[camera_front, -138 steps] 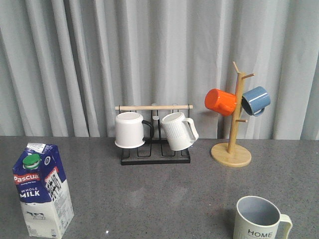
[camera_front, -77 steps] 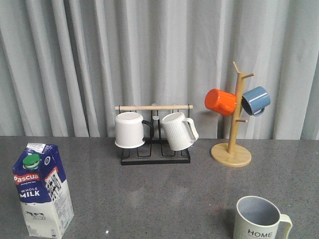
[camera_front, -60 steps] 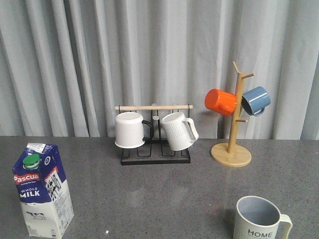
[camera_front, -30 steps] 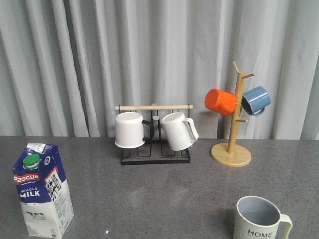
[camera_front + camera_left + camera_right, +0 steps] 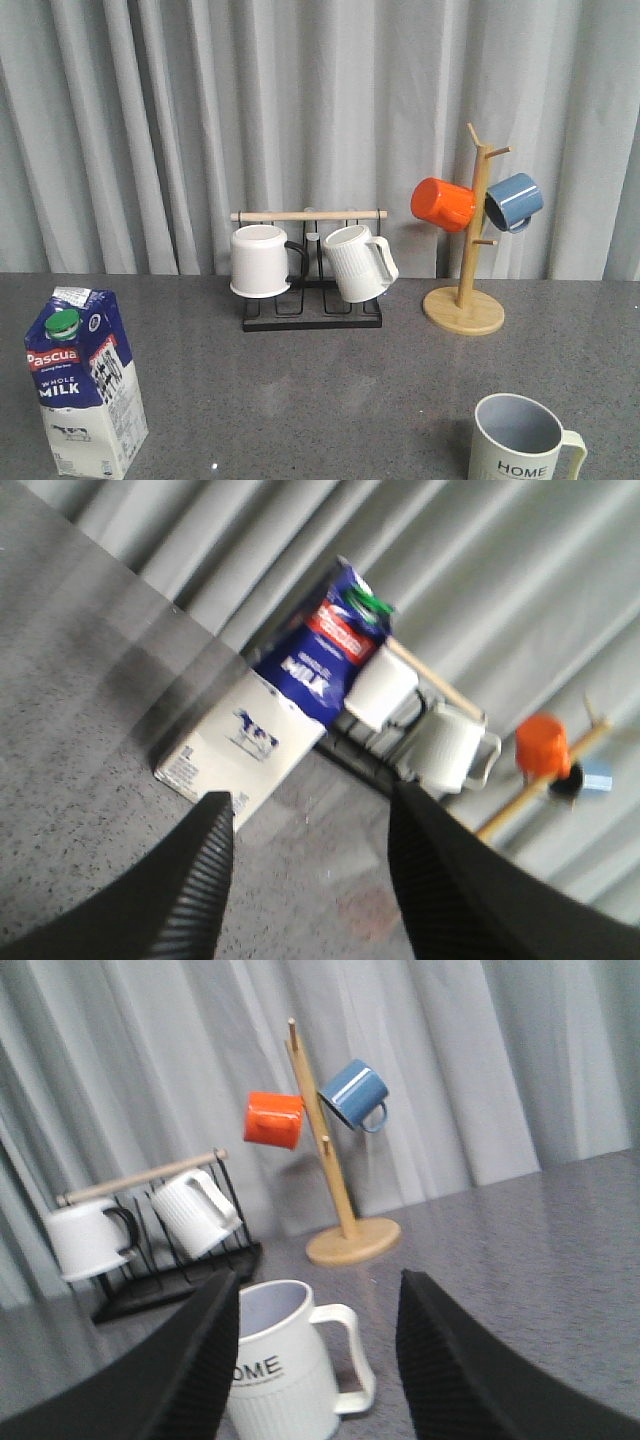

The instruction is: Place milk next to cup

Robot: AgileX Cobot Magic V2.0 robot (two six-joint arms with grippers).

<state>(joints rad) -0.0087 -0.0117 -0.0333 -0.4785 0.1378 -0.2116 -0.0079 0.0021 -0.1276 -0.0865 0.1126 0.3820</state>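
The milk (image 5: 85,382) is a tall blue-and-white carton with a green cap, upright at the front left of the grey table. In the left wrist view the milk (image 5: 285,710) lies ahead of my open left gripper (image 5: 312,810), apart from both fingers. The cup (image 5: 522,439), cream-white with "HOME" lettering and a handle, stands at the front right. My right gripper (image 5: 318,1295) is open, and the cup (image 5: 290,1360) stands just ahead of it, close to one finger. Neither gripper shows in the front view.
A black rack (image 5: 311,310) with a wooden bar holds a plain white mug (image 5: 260,261) and a ribbed white mug (image 5: 358,262) at the back centre. A wooden mug tree (image 5: 466,300) carries an orange mug (image 5: 441,204) and a blue mug (image 5: 514,202). Grey curtains hang behind.
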